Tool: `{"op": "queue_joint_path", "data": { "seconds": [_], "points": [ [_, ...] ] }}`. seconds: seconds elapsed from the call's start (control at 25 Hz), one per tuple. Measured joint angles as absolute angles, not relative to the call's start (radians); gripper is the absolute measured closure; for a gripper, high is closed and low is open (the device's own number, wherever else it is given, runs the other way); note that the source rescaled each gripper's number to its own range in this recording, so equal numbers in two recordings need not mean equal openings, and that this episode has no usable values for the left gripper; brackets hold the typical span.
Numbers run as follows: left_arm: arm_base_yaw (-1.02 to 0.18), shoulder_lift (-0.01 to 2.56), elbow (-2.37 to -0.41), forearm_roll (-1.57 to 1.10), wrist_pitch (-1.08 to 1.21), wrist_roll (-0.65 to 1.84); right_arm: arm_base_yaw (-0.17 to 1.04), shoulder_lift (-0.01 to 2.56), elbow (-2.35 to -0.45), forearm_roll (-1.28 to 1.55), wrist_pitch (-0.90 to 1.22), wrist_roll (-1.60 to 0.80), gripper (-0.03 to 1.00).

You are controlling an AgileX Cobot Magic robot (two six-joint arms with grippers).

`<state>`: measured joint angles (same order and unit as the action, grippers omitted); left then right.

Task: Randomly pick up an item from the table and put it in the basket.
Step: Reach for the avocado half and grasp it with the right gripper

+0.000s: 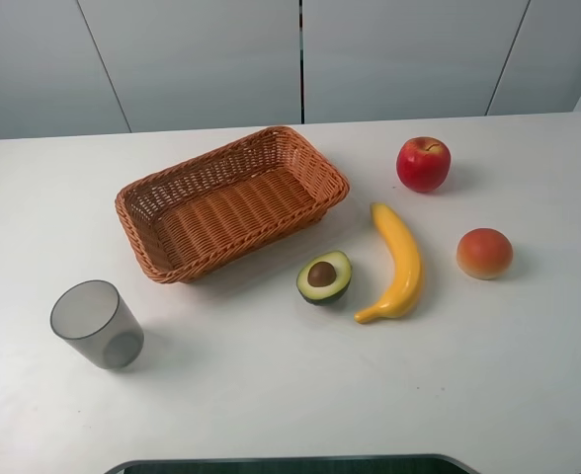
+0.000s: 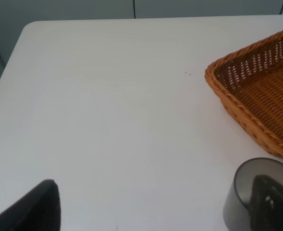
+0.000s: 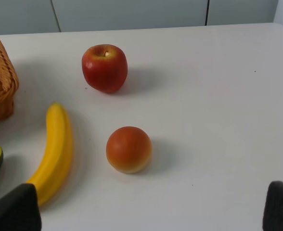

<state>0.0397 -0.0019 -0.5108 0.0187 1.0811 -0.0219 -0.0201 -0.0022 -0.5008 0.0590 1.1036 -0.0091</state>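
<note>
We see an orange-brown woven basket (image 1: 233,202), yellow banana (image 1: 399,262), red apple (image 1: 423,164) and dark-green avocado (image 1: 324,277) on a white table (image 1: 271,395).

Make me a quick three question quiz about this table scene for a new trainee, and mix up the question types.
1. True or false: the avocado is in the basket.
2. The cup stands: A in the basket; B touching the basket; C apart from it, on the table.
3. Fill in: the fruit lying between the avocado and the peach is the ____.

Key: 1 false; 2 C; 3 banana.
</note>
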Motion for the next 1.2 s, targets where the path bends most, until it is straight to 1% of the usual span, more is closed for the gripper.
{"op": "queue_joint_path", "data": {
  "seconds": [1.2],
  "points": [
    [0.040,-0.002,-0.511,0.019,1.081,-0.022,-0.020,-0.002,-0.501,0.059,1.104,-0.009,-0.03]
  ]
}}
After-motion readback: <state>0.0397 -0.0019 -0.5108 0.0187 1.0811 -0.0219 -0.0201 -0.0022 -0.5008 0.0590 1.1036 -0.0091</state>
